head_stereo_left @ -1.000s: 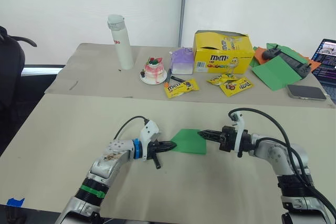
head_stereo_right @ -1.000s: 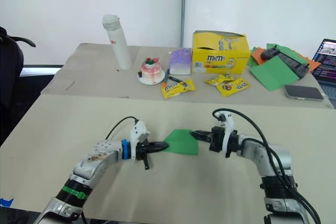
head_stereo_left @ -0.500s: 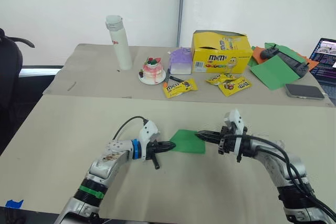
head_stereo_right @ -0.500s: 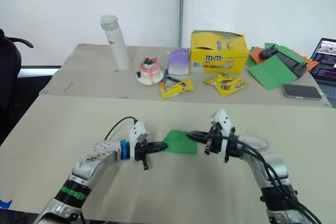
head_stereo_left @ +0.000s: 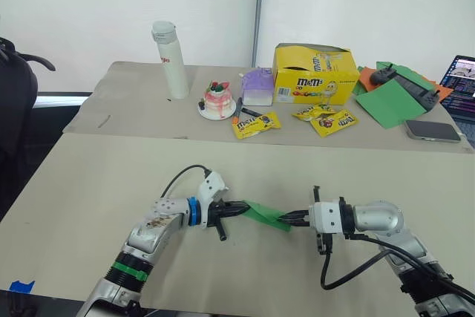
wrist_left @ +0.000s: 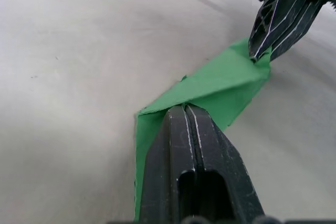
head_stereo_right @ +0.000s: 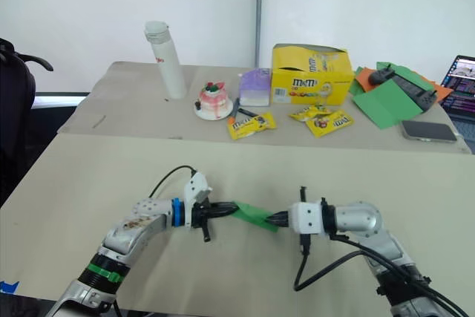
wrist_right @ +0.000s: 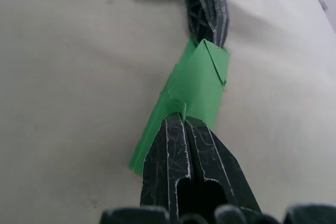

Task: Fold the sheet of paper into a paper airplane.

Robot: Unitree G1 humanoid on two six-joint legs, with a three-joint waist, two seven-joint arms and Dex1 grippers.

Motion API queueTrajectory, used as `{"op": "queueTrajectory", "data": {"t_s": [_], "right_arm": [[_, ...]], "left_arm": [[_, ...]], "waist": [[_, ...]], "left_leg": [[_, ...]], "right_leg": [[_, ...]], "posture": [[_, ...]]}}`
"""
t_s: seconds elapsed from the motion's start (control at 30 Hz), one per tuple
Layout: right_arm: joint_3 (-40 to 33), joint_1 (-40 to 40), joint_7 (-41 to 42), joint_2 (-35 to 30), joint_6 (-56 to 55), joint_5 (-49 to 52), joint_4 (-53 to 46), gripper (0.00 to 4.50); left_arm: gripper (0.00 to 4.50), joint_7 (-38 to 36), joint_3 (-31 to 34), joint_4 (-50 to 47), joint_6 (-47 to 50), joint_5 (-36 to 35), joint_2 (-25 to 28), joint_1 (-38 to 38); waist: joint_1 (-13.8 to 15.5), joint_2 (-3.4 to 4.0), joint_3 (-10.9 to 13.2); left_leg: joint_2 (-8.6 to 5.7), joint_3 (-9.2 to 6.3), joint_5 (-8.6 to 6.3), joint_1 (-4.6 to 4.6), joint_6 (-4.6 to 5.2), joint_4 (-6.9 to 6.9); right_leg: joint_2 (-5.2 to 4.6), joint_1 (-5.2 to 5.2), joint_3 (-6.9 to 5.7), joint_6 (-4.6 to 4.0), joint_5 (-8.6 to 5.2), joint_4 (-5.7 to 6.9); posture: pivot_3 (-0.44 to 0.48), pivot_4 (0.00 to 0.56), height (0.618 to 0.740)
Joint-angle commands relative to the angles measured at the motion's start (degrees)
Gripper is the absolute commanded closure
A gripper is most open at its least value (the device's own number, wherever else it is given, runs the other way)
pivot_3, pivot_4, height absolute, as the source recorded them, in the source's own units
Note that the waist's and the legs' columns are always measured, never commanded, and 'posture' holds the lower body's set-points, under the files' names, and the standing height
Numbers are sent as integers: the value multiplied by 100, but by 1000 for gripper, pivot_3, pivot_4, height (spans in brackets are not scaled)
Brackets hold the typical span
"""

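The paper is bright green, thin and matte, pulled into a narrow twisted strip with folded flaps and a crisp crease along it. It hangs stretched between the two claws, just above the near middle of the counter. The left claw is pressed together on its left end; the right claw is pinching its right end. Both have slim black fingers, scuffed with pale scratches, tapering to blunt tips. The counter is covered in plain, smooth beige board. On its far part stand a tall white cylindrical bottle, a small pink cake on a plate, a glossy yellow candy box with its top open, and shiny yellow candy bags. At the far right lies a flat green sheet over orange paper.
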Motion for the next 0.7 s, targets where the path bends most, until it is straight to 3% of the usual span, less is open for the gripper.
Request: {"op": "queueTrajectory", "data": {"t_s": [0.03,0.23,0.37,0.57,0.7], "right_arm": [[-22,-179,-176,-150,-759,-298,322,4482],[163,-235,-298,-187,-1141,-498,594,4482],[274,-253,-395,-172,-1189,-577,601,4482],[265,-221,-481,-162,-1060,-496,528,4482],[259,-206,-497,-171,-997,-470,497,4482]], "left_arm": [[4500,13,-83,66,217,69,77,167],[4500,-195,66,-168,490,-256,160,161],[4500,-369,479,-194,-190,-420,154,121],[4500,-450,1004,-326,-84,-1114,-179,-180],[4500,-549,590,-226,-99,-818,-219,-394]], "waist": [[1,0,0],[-14,-2,1],[-21,-8,6],[-10,-18,12],[-20,-19,13]], "left_leg": [[0,0,0,3,0,0],[4,0,0,21,0,-1],[8,-1,-1,24,0,-2],[12,-2,-1,26,0,-2],[9,-2,-1,28,0,-1]], "right_leg": [[0,3,0,0,0,-1],[-2,25,1,-1,0,-4],[-3,27,1,-3,0,-4],[-14,31,-1,-7,1,-2],[-16,37,-2,-6,1,-4]], "posture": [[0,150,740],[0,150,740],[0,150,740],[0,150,740],[0,150,740]]}}
